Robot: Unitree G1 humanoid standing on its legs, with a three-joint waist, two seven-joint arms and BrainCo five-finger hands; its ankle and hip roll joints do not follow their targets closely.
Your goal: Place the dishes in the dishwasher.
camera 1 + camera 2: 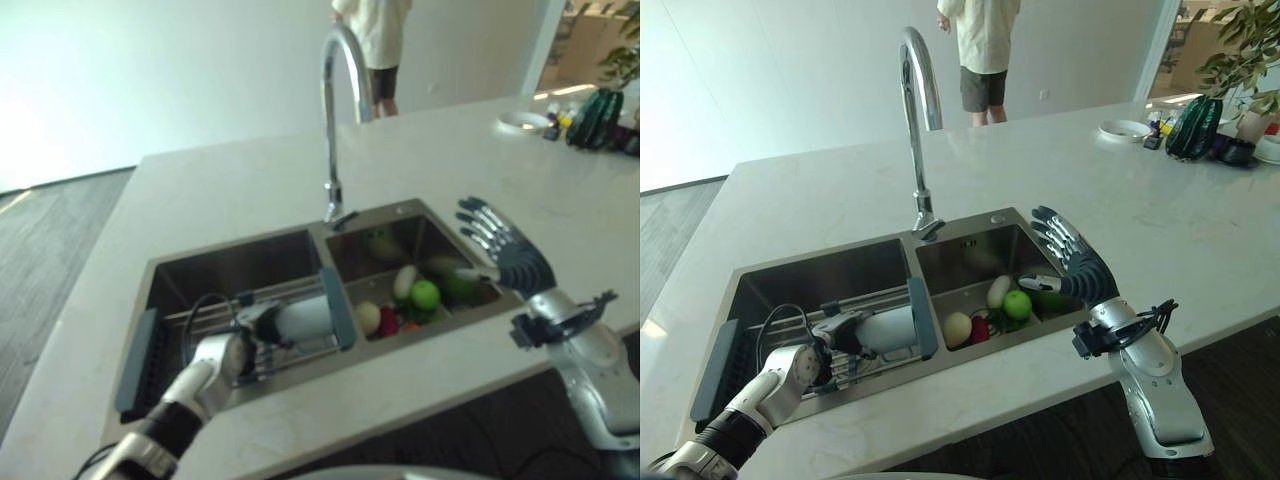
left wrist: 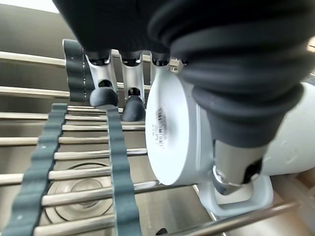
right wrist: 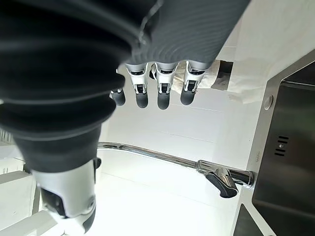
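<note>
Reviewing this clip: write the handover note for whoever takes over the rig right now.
Left hand: curled on the white mug, which lies on its side on the rack over the left sink basin.
Right hand: open, raised over the right basin, holding nothing.
Fruit and vegetables lie in the right basin.
Done: mug gripped.
Left: lift it out and load it; I can't see a dishwasher from here.

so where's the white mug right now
The white ceramic mug lies on its side on the wire rack over the left sink basin, gripped by the left robot hand.
</note>
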